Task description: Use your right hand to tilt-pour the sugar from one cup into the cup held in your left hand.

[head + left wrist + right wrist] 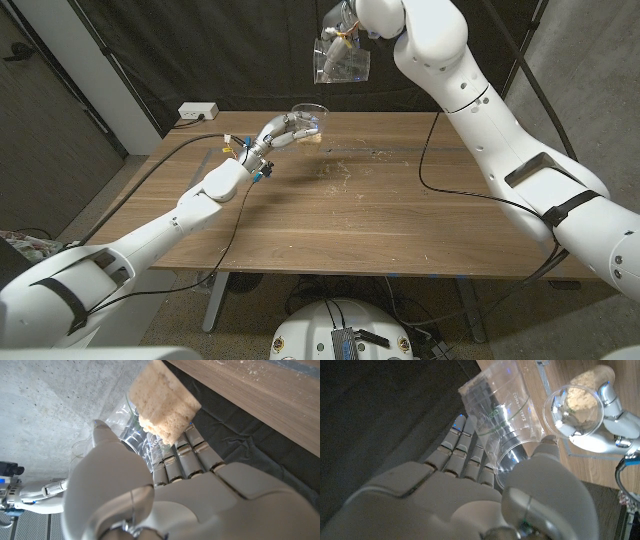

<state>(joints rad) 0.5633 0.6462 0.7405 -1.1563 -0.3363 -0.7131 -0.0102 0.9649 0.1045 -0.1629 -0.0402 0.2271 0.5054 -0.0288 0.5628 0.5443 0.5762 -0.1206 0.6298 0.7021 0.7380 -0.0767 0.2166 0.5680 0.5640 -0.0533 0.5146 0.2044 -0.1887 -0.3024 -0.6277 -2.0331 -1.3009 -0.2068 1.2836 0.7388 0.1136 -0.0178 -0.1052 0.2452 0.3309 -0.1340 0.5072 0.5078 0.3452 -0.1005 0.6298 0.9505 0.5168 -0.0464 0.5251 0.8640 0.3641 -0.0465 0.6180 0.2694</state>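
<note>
My left hand (272,138) grips a clear plastic cup (308,116) a little above the far middle of the table. The cup is about upright, and light brown sugar (313,138) is packed in its bottom. In the left wrist view my left hand (150,490) wraps around this cup, with the sugar (165,407) showing beyond the fingers. My right hand (352,22) is raised high above the table and holds a second clear cup (340,62), tilted and looking empty. In the right wrist view this empty cup (502,415) sits in my right hand (470,495), apart from the sugar-filled cup (572,407).
Spilled sugar grains (335,170) lie scattered on the wooden table (350,230) near its middle. A white power strip (197,112) sits at the far left corner. Black cables (440,190) run across the tabletop. A dark curtain hangs behind.
</note>
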